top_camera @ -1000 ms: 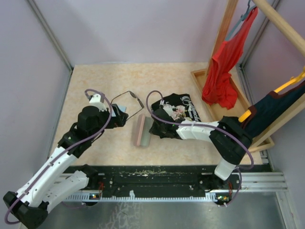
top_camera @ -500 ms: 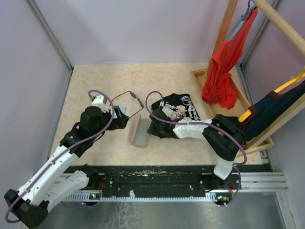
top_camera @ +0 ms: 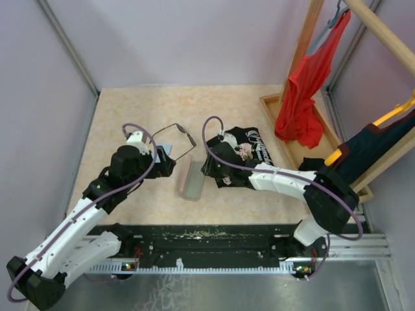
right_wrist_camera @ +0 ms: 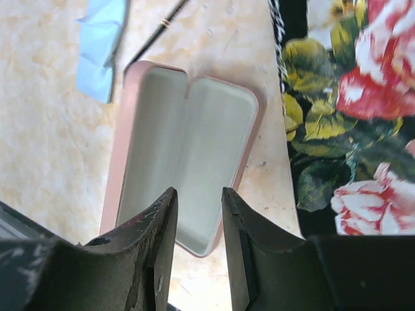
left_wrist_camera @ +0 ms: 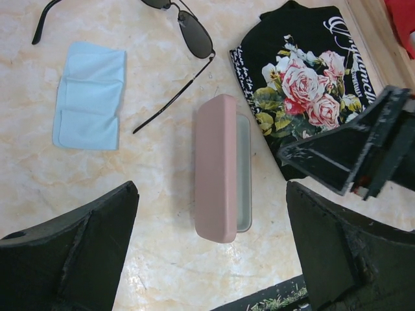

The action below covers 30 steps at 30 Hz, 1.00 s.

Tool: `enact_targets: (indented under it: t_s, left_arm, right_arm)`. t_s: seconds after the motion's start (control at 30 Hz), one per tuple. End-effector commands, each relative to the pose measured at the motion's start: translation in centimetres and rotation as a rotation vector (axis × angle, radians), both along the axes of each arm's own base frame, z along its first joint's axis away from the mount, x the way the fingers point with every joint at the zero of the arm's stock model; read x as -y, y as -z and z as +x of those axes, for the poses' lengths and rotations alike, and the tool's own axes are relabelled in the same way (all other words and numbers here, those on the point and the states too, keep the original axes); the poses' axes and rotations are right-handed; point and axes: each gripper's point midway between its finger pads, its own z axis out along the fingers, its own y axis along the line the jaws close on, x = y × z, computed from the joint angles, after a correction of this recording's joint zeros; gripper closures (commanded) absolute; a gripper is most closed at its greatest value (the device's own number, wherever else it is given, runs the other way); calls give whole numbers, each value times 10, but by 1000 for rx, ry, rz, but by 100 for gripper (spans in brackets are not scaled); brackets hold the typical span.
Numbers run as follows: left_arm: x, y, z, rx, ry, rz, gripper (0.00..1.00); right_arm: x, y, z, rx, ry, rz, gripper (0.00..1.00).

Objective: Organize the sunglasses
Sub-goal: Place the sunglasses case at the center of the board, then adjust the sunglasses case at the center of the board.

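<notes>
The sunglasses (top_camera: 176, 133) lie unfolded on the table behind the case; their dark lens (left_wrist_camera: 196, 36) and slim arms show in the left wrist view. The pink case (top_camera: 192, 180) lies open, its lid standing on edge (left_wrist_camera: 216, 167) and its grey lining (right_wrist_camera: 185, 152) empty. My left gripper (top_camera: 166, 162) is wide open, hovering left of the case, above the light-blue cloth (left_wrist_camera: 89, 96). My right gripper (top_camera: 209, 170) is just right of the case, its jaws a narrow gap apart and empty (right_wrist_camera: 198, 253).
A folded black T-shirt with roses (top_camera: 254, 146) lies right of the case, under my right arm. A wooden rack base (top_camera: 327, 133) at the right carries a red garment (top_camera: 303, 91) and a dark garment (top_camera: 376, 146). Walls enclose the table.
The case still lies open. My right gripper has drawn back a little to the right of it. My left gripper lowered slightly.
</notes>
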Motion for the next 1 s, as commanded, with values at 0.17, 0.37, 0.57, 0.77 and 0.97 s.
enact_targets:
  t_s: [0.17,0.37,0.57,0.77,0.97]
  left_arm:
    - [-19,-45,-3,130,-57,-21,1]
    - [-30,-60,-8,173,-78,-2,0]
    - [-36,-64,-10,178,-82,28,0]
    - [-46,-74,-13,211,-118,28,0]
    - [-51,-82,-16,236,-128,27,0]
  right_arm:
    - [6,-32,22,362,-577,-257,60]
    - [-8,-17,52,400,-735,-321,53]
    - [-24,2,66,386,-860,-314,52]
    - [-33,16,77,360,-905,-265,52]
    - [-40,31,79,316,-946,-258,55]
